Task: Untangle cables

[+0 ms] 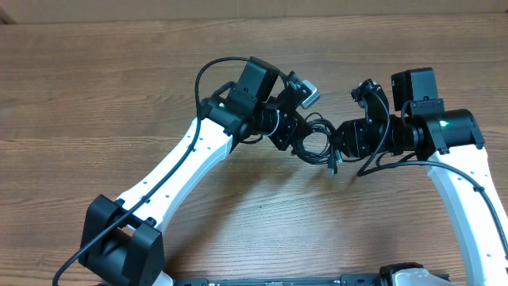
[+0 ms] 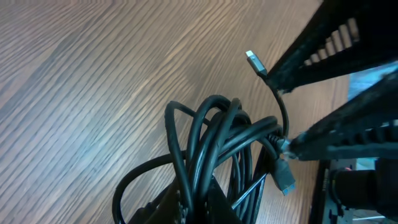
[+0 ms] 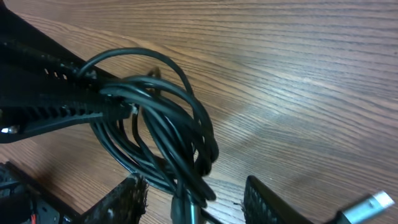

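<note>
The cables [image 1: 316, 137] are a tangled bundle of thin black cords held above the wooden table [image 1: 119, 87], between my two arms. My left gripper [image 1: 290, 133] is shut on the bundle; in the left wrist view its fingers [image 2: 205, 190] pinch several loops [image 2: 211, 134]. A silver-tipped plug [image 2: 252, 59] sticks up and a grey-tipped plug [image 2: 285, 177] hangs low. My right gripper [image 1: 337, 147] is open. In the right wrist view its fingers [image 3: 193, 196] straddle the lower strands of the bundle [image 3: 168, 118]. Another silver plug [image 3: 373, 204] shows at the bottom right.
The right gripper's spread fingers [image 2: 336, 81] fill the right side of the left wrist view. The left gripper's fingers [image 3: 50, 93] enter the right wrist view from the left. Thicker black arm cables [image 1: 210, 67] loop over the left arm. The arm bases [image 1: 123, 246] stand at the front edge.
</note>
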Robot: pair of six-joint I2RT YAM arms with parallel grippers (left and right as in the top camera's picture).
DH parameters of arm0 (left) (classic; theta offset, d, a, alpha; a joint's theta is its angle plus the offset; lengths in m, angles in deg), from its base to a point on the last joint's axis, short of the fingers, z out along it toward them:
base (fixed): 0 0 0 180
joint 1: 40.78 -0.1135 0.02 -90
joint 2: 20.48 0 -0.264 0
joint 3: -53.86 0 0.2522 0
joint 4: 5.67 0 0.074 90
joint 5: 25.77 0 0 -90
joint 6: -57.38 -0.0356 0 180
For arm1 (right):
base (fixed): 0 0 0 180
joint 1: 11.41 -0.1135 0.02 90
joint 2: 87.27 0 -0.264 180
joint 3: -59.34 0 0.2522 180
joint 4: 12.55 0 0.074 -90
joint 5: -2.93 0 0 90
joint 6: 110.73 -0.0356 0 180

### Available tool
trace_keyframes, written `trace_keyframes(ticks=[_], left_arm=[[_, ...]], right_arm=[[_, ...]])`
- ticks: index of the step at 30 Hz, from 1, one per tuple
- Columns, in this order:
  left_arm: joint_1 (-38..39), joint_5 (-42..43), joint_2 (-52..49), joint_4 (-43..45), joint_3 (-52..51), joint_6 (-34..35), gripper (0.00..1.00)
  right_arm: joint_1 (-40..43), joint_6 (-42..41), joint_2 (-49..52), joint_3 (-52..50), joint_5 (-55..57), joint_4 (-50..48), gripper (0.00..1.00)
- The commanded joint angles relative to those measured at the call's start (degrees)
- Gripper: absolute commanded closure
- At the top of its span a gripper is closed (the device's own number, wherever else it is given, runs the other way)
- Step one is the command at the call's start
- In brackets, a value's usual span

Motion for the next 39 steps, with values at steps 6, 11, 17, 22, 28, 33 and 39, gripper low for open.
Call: trace_keyframes(ticks=[6, 11, 17, 22, 28, 33, 39], left_arm=[[-0.3, 7.1, 2.0, 2.3, 1.2, -1.4, 0.96], [-0.3, 7.1, 2.0, 2.2, 1.2, -1.5, 0.96], [-0.3, 6.8, 2.0, 2.2, 1.2, -1.5, 0.96], [-0.4, 4.7, 2.0, 2.1, 1.2, -1.5, 0.96], [-2.4, 3.5, 2.0, 1.9, 1.2, -1.3, 0.96], [-5.6, 3.5, 2.0, 1.8, 1.2, -1.2, 0.96], [-8.3, 3.6, 2.0, -1.1, 1.2, -1.2, 0.96]], right_arm=[[-0.2, 1.0, -0.1, -0.4, -0.8, -0.3, 0.51], [-0.2, 1.0, -0.1, -0.4, -0.8, -0.5, 0.7], [-0.2, 1.0, -0.1, -0.4, -0.8, -0.5, 0.89], [-0.2, 1.0, -0.1, -0.4, -0.1, -0.5, 0.96], [-0.2, -0.7, -0.1, -0.4, 4.6, 0.8, 0.96], [-0.1, -9.2, -0.1, -0.7, 14.4, 1.1, 0.96], [0.0, -29.8, 0.3, -0.7, 31.7, 2.6, 0.96]])
